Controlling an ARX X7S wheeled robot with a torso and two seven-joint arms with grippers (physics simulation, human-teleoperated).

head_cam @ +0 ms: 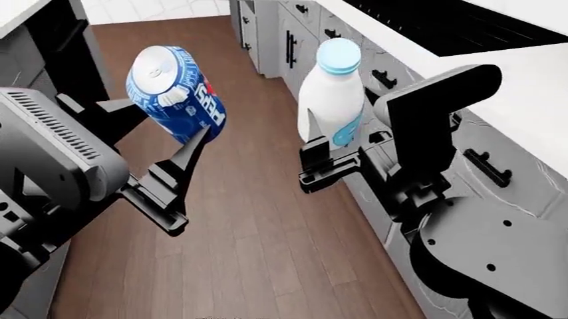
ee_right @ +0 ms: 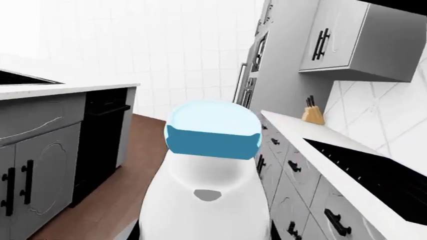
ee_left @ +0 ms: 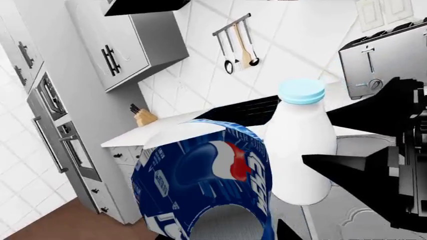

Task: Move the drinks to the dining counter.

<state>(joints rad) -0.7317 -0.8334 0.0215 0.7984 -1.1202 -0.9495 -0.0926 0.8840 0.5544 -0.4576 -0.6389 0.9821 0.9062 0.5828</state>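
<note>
Both arms raised over the wood floor (head_cam: 257, 232). Left pincer (head_cam: 151, 143) grasping one Pepsi can (head_cam: 175, 90), tilted, at left. Right pincer (head_cam: 310, 149) grasping one milk bottle (head_cam: 333, 100), upright — beside the cooktop counter (head_cam: 523, 86) at right.

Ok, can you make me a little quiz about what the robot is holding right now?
1. True or false: the left end effector holds the soda can.
2. What colour is the cap of the milk bottle in the right end effector? A) red B) light blue C) green
3. Fill in: both drinks are held above the brown wooden ____.

Key: 1 true; 2 B; 3 floor.
</note>
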